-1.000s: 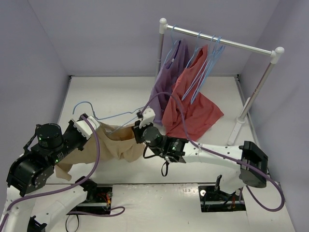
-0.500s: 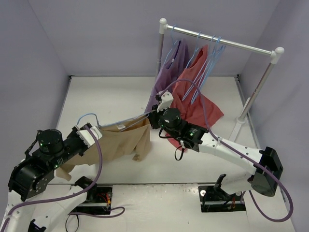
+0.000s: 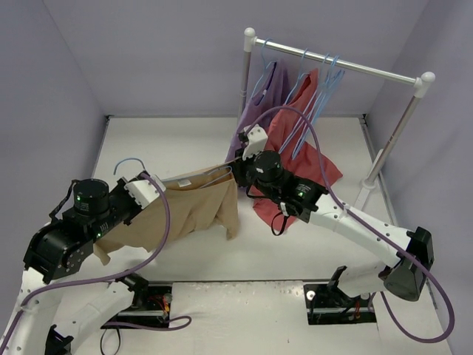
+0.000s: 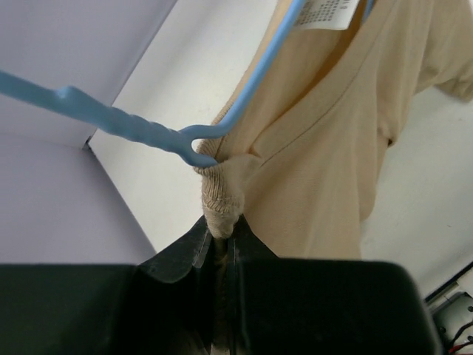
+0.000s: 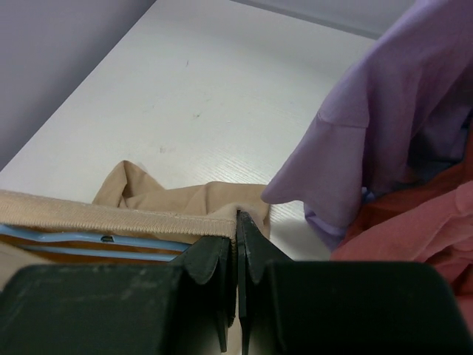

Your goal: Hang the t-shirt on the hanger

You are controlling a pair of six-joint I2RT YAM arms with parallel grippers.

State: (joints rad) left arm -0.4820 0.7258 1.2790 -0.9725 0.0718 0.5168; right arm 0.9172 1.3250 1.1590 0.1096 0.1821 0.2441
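Over the white table [image 3: 170,140], left of the rack [image 3: 369,68] with its purple shirt [image 3: 259,111] and red shirt [image 3: 303,174], we held the t-shirt [image 3: 196,208] strung between our two arms. Its body sagged and one sleeve hung loose. We judged it light, soft and limp, sure to fold wherever nothing carried it, so the ribbed neckband looked the firmest place to take hold. The hanger [image 4: 140,127] ran thin and stiff through the neck opening, its hook poking out on the left. Its wire looked smooth and likely to let the cloth slide. Our left gripper [image 4: 222,235] was pressed together on a bunch of ribbed band just below the hanger's twisted neck. Our right gripper [image 5: 238,225] was pinched tight on the ribbed fabric edge, with the blue wire just beside it.
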